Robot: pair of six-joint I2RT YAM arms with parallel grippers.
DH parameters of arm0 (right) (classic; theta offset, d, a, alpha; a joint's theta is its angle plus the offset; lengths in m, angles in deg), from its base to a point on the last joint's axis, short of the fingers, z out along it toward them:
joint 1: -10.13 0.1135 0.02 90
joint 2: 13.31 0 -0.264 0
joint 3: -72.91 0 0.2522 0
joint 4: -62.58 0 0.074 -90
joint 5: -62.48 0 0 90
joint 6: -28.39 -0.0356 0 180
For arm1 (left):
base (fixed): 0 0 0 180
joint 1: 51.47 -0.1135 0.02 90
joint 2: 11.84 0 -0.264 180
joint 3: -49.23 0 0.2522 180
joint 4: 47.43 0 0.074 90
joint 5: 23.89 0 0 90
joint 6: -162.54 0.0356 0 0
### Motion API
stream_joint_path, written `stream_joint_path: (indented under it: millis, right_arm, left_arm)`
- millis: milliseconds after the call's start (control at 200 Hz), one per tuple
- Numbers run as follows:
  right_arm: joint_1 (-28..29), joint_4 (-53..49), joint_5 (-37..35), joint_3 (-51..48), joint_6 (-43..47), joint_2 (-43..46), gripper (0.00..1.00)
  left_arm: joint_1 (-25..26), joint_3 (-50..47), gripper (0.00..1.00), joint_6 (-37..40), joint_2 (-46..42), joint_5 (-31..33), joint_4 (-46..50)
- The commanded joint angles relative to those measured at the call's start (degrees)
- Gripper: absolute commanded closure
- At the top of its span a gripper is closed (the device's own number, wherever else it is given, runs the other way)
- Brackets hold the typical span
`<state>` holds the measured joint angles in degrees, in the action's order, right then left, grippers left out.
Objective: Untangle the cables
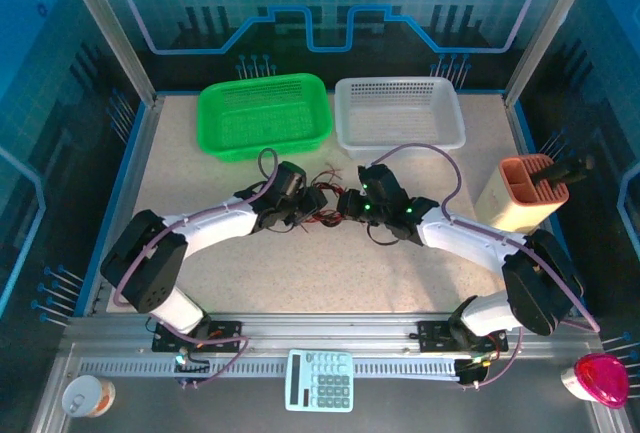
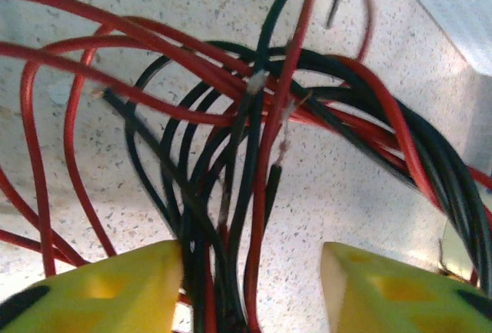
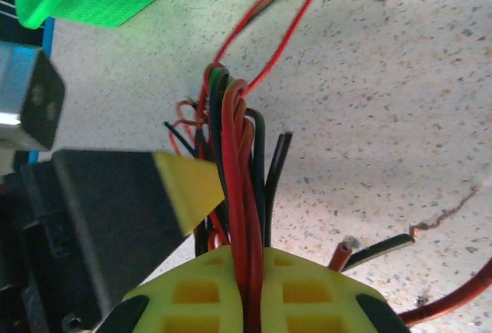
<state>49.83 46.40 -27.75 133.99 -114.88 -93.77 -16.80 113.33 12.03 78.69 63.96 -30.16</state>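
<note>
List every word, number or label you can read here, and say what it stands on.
No text is legible in any view.
Key markings on the calculator: too small to read.
Top of the can: blurred, nothing readable.

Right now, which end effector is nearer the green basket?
Left. The left end effector sits on the near side of the green basket, by its right-hand corner. The right end effector, shut on the cables, is farther right, nearer the white basket.
</note>
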Motion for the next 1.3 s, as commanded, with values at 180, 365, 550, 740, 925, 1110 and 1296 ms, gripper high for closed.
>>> stream_joint_path:
  millis: [180,365,550,740,925,1110,1296]
  right_arm:
    - [-0.1,2.8,1.9,-0.2,-1.5,2.0,1.0]
    - [-2.3,-0.2,-1.8,-1.0,1.8,1.4,1.0]
    - [-7.9,-1.7,-5.1,-2.7,6.2,-3.9,1.0]
    - [-11.8,2.1,-0.4,-4.5,6.0,-9.2,1.0]
    - [-10.3,1.7,1.4,-1.7,7.4,-9.8,0.94]
    - [-10.3,-1.4,1.9,0.7,9.1,-7.3,0.4]
    - [-10.9,-6.5,0.4,2.7,11.3,-0.5,0.22]
  left_arm:
    - [0.6,2.1,0.85,-0.4,4.4,-3.2,-3.8]
    - [0.5,1.2,1.0,0.8,0.3,-2.9,-1.9]
    - [-2.9,-3.0,1.0,-0.6,-8.3,-6.4,-3.3]
    - [-6.4,-6.8,1.0,-1.9,-15.1,-8.5,-3.9]
    - [-6.4,-8.1,1.0,-1.4,-14.0,-12.7,-7.9]
    - [-6.3,-9.9,1.0,-1.8,-11.2,-13.3,-9.9]
    - [-6.3,-10.3,0.75,-1.8,-8.9,-12.3,-9.9]
